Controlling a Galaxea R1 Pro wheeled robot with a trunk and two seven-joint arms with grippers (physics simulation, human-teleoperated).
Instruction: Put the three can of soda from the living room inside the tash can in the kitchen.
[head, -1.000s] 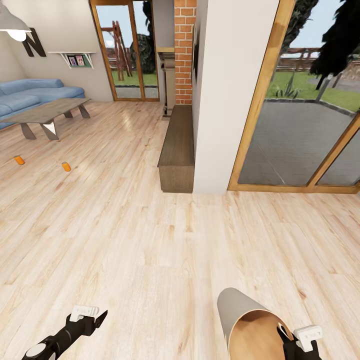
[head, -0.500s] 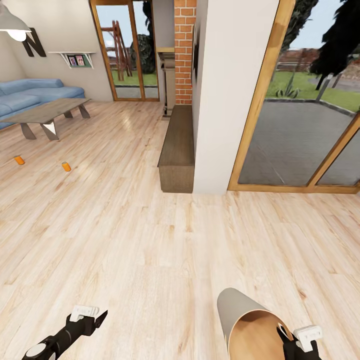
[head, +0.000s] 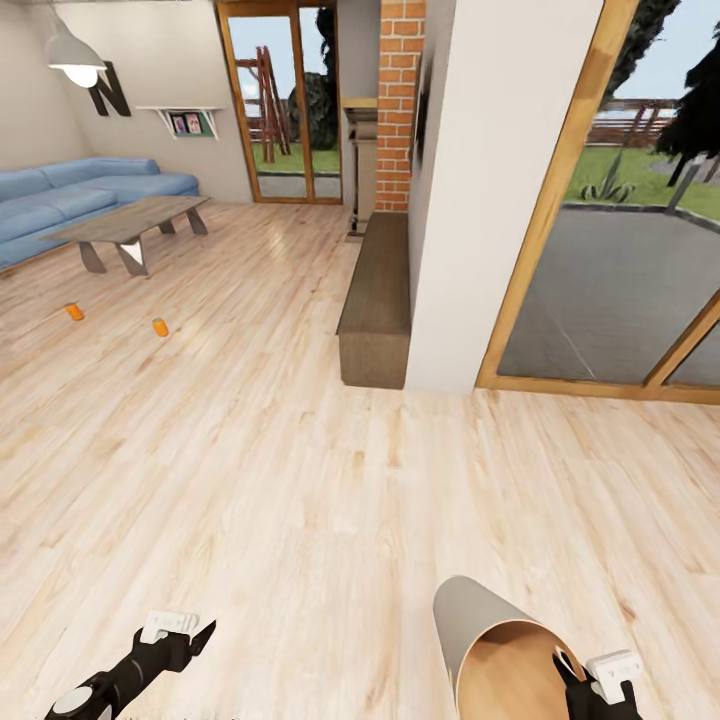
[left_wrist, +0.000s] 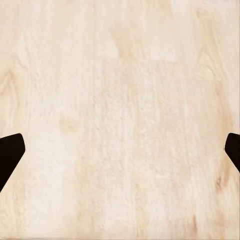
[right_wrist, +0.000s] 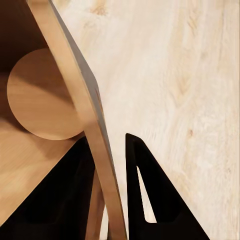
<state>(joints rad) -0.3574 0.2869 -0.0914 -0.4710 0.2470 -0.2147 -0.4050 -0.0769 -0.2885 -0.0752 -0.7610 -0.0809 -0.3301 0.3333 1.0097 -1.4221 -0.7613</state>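
**A:** Head view first. What is the right end effector (head: 578, 678) doing?

**B:** It is clamped on the rim of the trash can (head: 480, 630), low in the picture on the robot's right. The can is tipped over on its side in the grasp, with the brown inside and round mouth facing the camera and the grey outside on top.

**A:** Does the right wrist view agree?

**B:** Yes. The two dark fingers (right_wrist: 145, 190) stand close together with the thin wall of the trash can (right_wrist: 85, 100) between them, one inside the can and one outside. The round brown bottom shows deep inside.

**A:** And the left end effector (head: 185, 635)?

**B:** Released and empty. In the left wrist view its two dark fingertips (left_wrist: 10, 155) sit at opposite edges of the picture, spread wide, with bare wood floor (left_wrist: 120, 120) between them. It touches nothing.

**A:** Where are the soda cans?

**B:** Two orange ones show on the floor far ahead on the left, well apart from both arms: one orange can (head: 160, 327) and a second orange can (head: 74, 312) further left. Both lie near the low coffee table (head: 130, 222), on its near side, with the blue sofa (head: 70, 195) behind it.

**A:** Anything else ahead?

**B:** A white wall end (head: 490, 200) with a low wooden bench (head: 378, 300) along it, a brick column (head: 400, 100), and wood-framed glass doors (head: 620, 250) to the right.
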